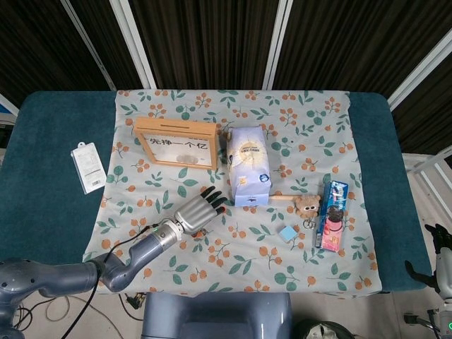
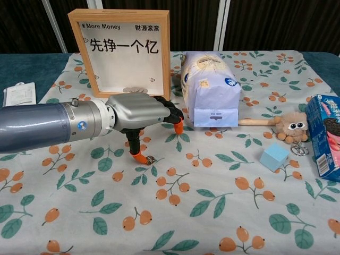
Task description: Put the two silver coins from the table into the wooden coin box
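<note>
While the head view shows the left hand (image 1: 198, 212) palm-down on the floral cloth (image 1: 304, 134), fingers spread, holding nothing, the wooden coin box (image 1: 176, 143) stands just beyond it. Chest view: thumb tip touches a silver coin (image 2: 150, 159) beneath the hand; second coin not visible. Right hand (image 1: 439, 244) far right, state unclear.

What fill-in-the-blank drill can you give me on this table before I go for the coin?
1. The wooden coin box stands behind the ____ hand.
2. The silver coin lies on the cloth by that hand's ____ tipped thumb.
3. The small cube near the plush toy is light ____.
4. The cookie box lies at the table's ____ edge in the chest view.

Missing words: left; orange; blue; right
</note>
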You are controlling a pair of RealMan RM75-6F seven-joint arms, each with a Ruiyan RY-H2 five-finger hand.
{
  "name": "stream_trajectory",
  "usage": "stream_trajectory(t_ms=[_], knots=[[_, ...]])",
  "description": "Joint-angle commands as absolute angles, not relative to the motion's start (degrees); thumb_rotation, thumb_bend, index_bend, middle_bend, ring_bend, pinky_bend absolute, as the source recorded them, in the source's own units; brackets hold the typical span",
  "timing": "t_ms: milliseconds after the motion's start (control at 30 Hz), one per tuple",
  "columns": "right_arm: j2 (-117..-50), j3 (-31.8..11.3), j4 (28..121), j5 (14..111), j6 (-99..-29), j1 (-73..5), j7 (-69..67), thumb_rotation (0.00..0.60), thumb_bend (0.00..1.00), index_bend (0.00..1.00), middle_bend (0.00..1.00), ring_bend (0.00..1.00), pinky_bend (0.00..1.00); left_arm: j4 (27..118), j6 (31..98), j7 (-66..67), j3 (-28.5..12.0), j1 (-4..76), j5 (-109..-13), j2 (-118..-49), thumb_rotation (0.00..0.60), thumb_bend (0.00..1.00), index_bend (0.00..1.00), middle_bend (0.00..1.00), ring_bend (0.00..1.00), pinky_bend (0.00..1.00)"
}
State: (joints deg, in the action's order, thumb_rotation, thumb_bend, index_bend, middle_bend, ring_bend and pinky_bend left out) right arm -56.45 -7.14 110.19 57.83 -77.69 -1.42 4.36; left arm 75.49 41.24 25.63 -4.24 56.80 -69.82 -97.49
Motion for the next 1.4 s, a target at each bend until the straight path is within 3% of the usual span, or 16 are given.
stream_trajectory(t_ms=[33, 600, 967, 1400], knots=[[-56.39, -7.19, 110.29, 57.75, -77.68, -1.46, 4.4, 0.6, 0.37, 0.13, 0.05, 0.04, 0.0, 75.52, 41.16, 25.74, -4.25, 56.85, -69.58, -97.53, 0.6, 0.01, 0.25, 0.07, 0.0, 0.0], [-56.42, -7.04, 110.29, 57.61, -77.67, -1.47, 4.5, 0.6, 0.37, 0.13, 0.05, 0.04, 0.0, 74.74, 40.51, 27.02, -3.78, 57.22, -68.14, -98.37, 0.6, 0.01, 0.27, 0.07, 0.0, 0.0], [-56.29, -7.02, 110.46, 57.33, -77.35, -1.53, 4.33, 0.6, 0.37, 0.13, 0.05, 0.04, 0.0, 74.13, 40.12, 26.1, -2.76, 57.31, -69.89, -98.66, 0.6, 0.02, 0.5, 0.08, 0.0, 0.0], [-56.03, -6.94, 110.85, 56.82, -76.74, -1.66, 4.16, 0.6, 0.37, 0.13, 0.05, 0.04, 0.0, 74.25, 40.81, 25.5, -2.29, 56.57, -70.47, -97.99, 0.6, 0.12, 0.62, 0.08, 0.0, 0.0]])
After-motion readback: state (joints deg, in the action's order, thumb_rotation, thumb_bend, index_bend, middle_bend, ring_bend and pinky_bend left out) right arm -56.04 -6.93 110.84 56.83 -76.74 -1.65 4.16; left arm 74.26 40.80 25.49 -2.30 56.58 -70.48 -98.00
